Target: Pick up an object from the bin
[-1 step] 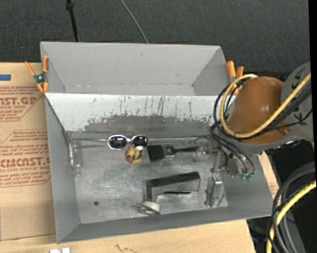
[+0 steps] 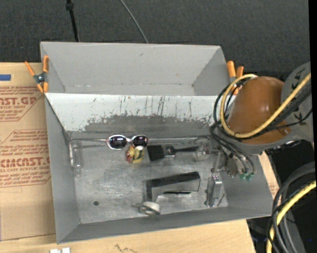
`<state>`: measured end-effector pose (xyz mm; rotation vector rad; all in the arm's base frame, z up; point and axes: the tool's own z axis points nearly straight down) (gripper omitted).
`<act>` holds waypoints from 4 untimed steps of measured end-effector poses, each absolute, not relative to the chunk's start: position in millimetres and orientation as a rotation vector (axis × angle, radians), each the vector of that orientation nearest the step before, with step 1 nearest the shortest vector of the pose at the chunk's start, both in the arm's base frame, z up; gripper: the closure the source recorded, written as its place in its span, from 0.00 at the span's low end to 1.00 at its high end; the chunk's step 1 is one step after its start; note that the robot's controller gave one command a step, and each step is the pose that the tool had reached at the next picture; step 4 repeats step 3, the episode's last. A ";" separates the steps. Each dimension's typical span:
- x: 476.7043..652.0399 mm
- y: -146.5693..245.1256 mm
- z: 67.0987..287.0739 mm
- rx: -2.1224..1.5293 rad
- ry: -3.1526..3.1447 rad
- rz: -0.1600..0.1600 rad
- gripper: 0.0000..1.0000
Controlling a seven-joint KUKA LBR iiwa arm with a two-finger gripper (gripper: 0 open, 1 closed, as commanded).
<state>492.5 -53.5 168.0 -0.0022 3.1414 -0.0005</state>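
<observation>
Fingers (image 2: 214, 198) apart and empty, black flat case (image 2: 171, 183) just left of them on bin (image 2: 98, 196) floor.

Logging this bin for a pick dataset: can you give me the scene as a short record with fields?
bin: grey metal, sloped walls
far floor: sunglasses; small yellow and red toy just below them; black and silver tool to the toy's right
left floor: clear plastic piece
middle floor: flat black block
near edge: pale round piece
jaws: low at the floor's right side, just right of the flat black block
held: nothing seen held
</observation>
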 end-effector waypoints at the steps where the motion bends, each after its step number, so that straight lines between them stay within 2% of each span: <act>1: 515.4 -32.5 72.0 0.068 3.126 0.001 1.00; 2: 515.4 -32.5 72.0 0.068 3.126 0.001 1.00; 3: 514.7 -22.6 232.8 0.109 3.137 0.001 1.00; 4: 514.7 -22.6 232.8 0.109 3.137 0.001 1.00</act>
